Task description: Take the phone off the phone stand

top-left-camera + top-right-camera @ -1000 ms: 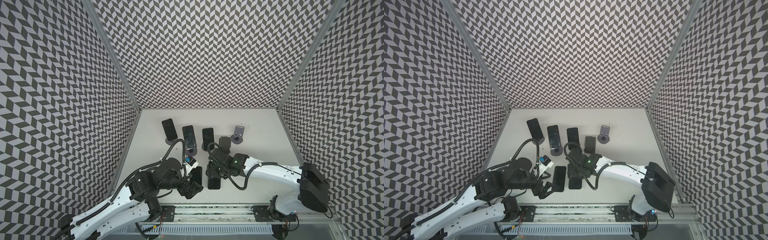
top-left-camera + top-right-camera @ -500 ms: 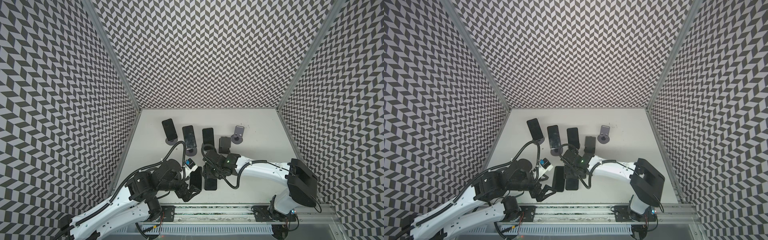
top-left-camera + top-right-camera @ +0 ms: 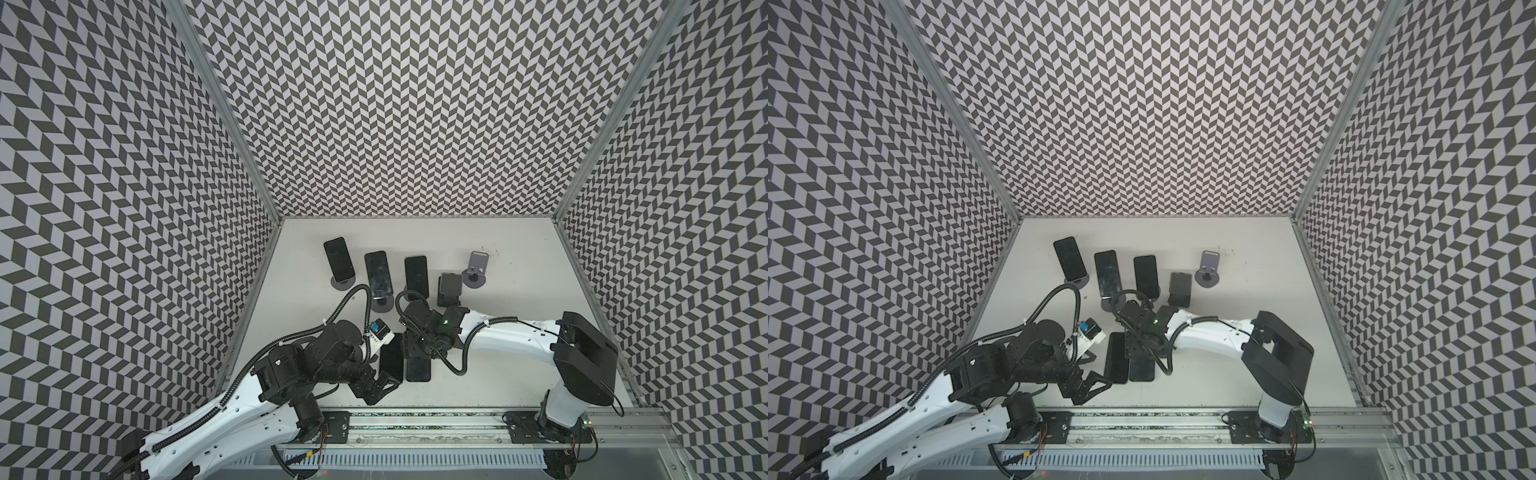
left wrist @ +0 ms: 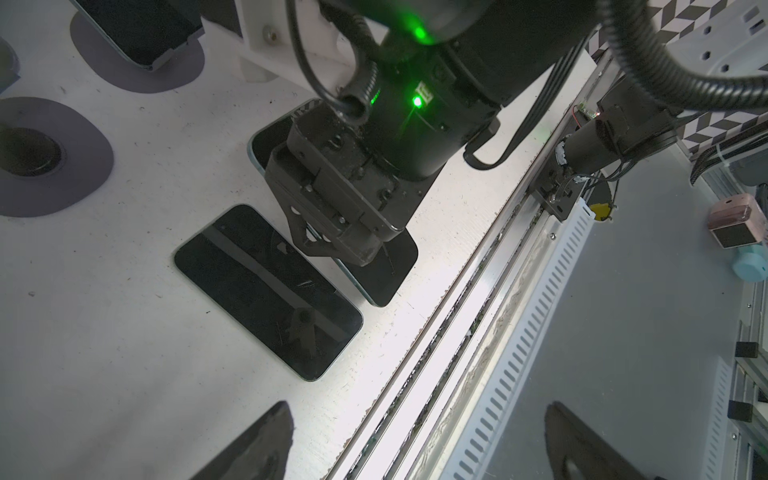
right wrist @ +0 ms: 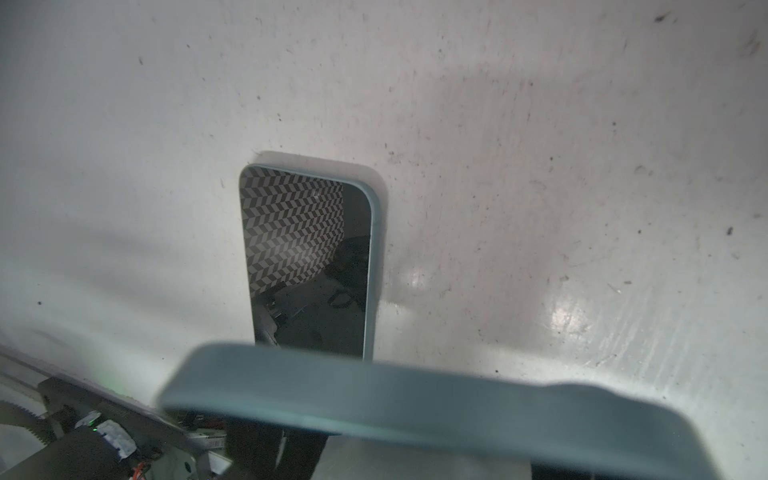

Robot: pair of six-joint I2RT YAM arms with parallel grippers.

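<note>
right gripper (image 4: 332,249) clamps the phone (image 4: 390,270) — black glass, pale teal case — low at the table (image 3: 498,257), right under its wrist; second phone (image 4: 266,291) flat just beside. left gripper (image 3: 379,384) gapes wide nearby.

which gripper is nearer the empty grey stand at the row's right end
Right. The right gripper, holding a phone, is front-left of the grey stand; the left gripper, open, lies farther front-left.
</note>
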